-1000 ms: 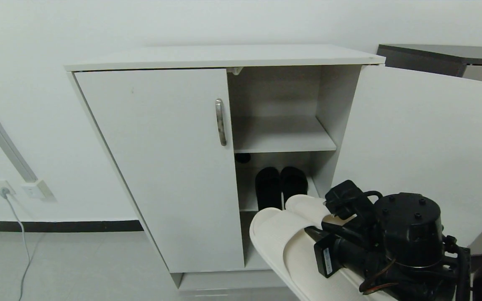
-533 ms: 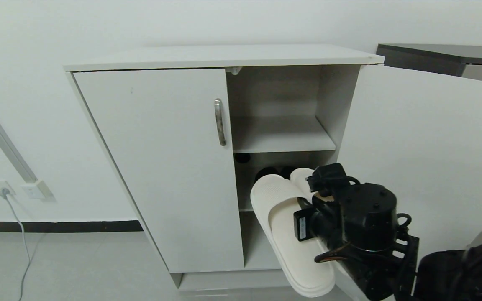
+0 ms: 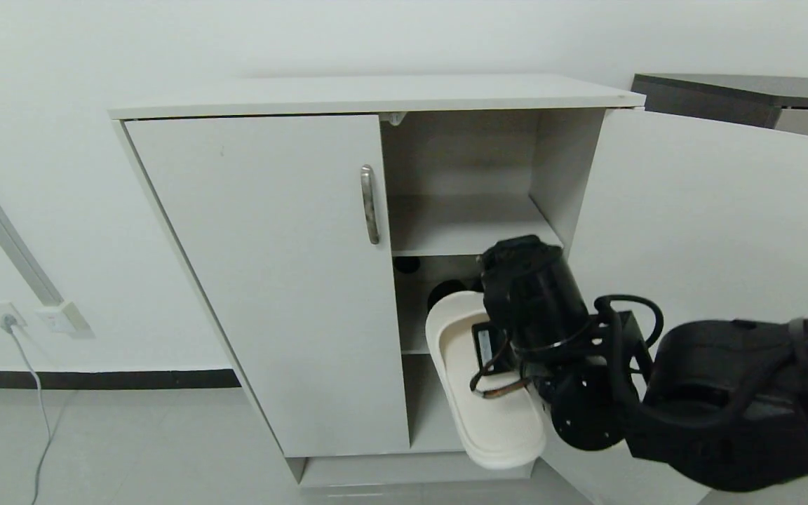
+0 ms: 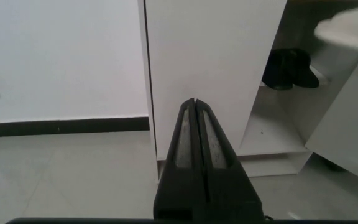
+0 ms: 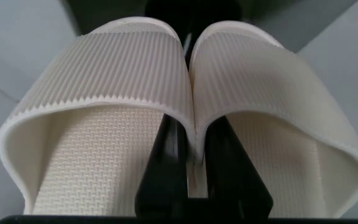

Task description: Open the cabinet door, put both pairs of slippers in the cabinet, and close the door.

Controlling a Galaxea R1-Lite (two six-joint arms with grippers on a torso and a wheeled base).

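Before the open white wooden cabinet point(image 3: 271, 280), holding cream ribbed slippers point(image 5: 123, 74) clamped in the right gripper point(image 5: 194, 162), with left gripper point(image 4: 194, 112) pinched together; next, push deeper inside, let go.

head: facing cabinet point(image 3: 257, 280) | left wrist: low, same cabinet | right wrist: close on white slippers point(image 5: 123, 68)

Your right arm point(image 3: 719, 400), just in front of the cabinet point(image 3: 376, 91), is matte black all over. It has a smooth cylindrical wrist housing point(image 3: 534, 294), a rounded forearm shell and a round joint cap point(image 3: 583, 414) dotted with small screw holes. A black cable point(image 3: 628, 301) loops up on the side away from the cabinet. Thin reddish-brown wires point(image 3: 499, 389) curl under the cylinder, and a small black box facing the cabinet carries a white label point(image 3: 482, 344). Your left gripper point(image 4: 195, 106) has two long black fingers point(image 4: 182, 143) with grey inset pads.
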